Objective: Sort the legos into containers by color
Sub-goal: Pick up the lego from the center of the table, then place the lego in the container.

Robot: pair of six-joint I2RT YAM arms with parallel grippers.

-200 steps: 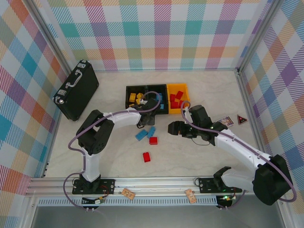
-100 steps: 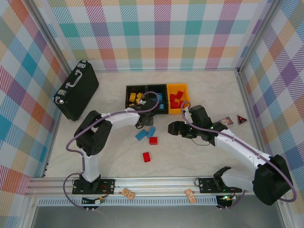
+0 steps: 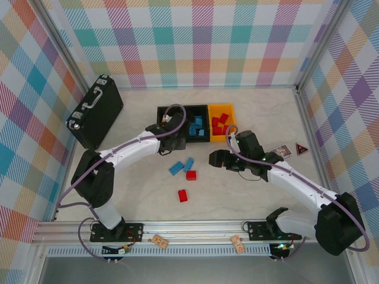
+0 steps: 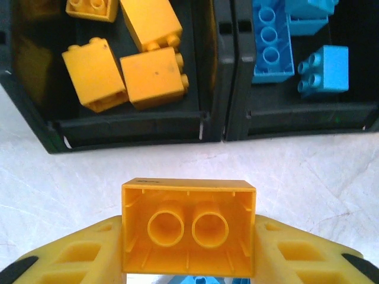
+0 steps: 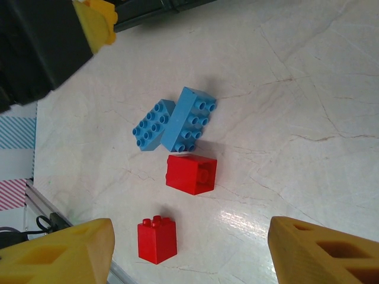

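Looking through the left wrist camera, I see the left end effector (image 4: pixel 189 239) closed on a yellow brick (image 4: pixel 188 207). Its fingers (image 4: pixel 77 257) press against the brick's two short sides, and the hollow underside faces the lens. The held brick sits over the pale surface (image 4: pixel 71 171), just short of the near walls of two bins that touch side by side. The left black bin (image 4: pixel 127 127) holds loose yellow bricks (image 4: pixel 153 77), and the middle black bin (image 4: pixel 308 125) holds blue bricks (image 4: pixel 272 47).

From the top camera, I place the yellow-orange bin (image 3: pixel 211 112) at the right end of that row, with red bricks (image 3: pixel 220 123) inside.

My right end effector (image 5: pixel 189 245) hangs wide open with nothing between its fingers. Below it on the surface lie two loose blue bricks (image 5: pixel 188 118), touching each other at an angle. A red brick (image 5: pixel 190 173) sits just beside them, and a second red brick (image 5: pixel 157 238) lies on its side, apart from the first, nearer the arm bases.
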